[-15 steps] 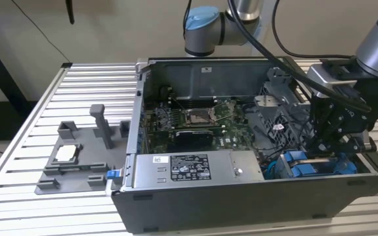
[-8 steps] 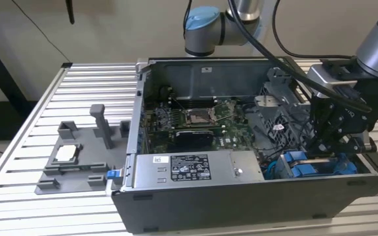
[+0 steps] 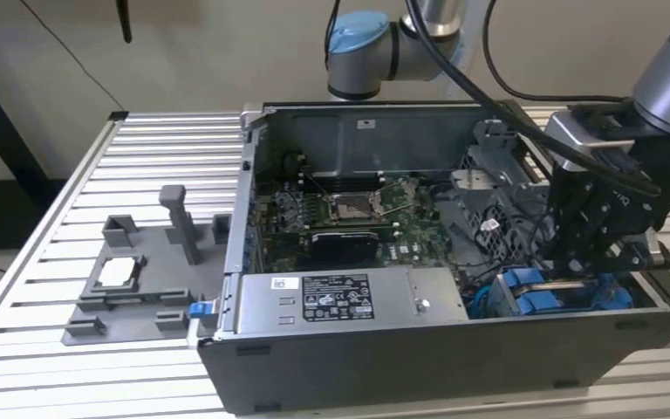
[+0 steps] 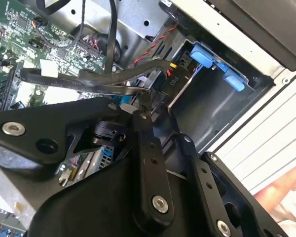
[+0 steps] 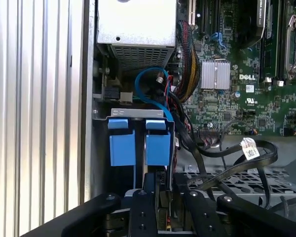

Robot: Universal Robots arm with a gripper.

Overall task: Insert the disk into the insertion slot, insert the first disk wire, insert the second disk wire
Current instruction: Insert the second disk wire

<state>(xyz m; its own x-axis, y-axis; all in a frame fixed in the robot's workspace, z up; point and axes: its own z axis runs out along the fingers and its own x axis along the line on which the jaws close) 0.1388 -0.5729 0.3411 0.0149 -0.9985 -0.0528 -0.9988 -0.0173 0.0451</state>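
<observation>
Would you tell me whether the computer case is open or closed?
Open: the computer case has no side panel, so the motherboard is exposed.

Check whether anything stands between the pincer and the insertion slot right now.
Yes. In the second wrist view, black cables run across right at the tip of the pincer, between it and the open insertion slot with its blue tabs. Whether the pincer touches them cannot be told.

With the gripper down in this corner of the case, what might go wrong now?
1. Loose black cables cross just ahead of the gripper; the fingers could snag or drag one.
2. The gripper sits close above the blue tabs of the slot; a slightly off push might bend a tab.
3. The motherboard lies near, so a pulled cable may strain its connector.
</observation>
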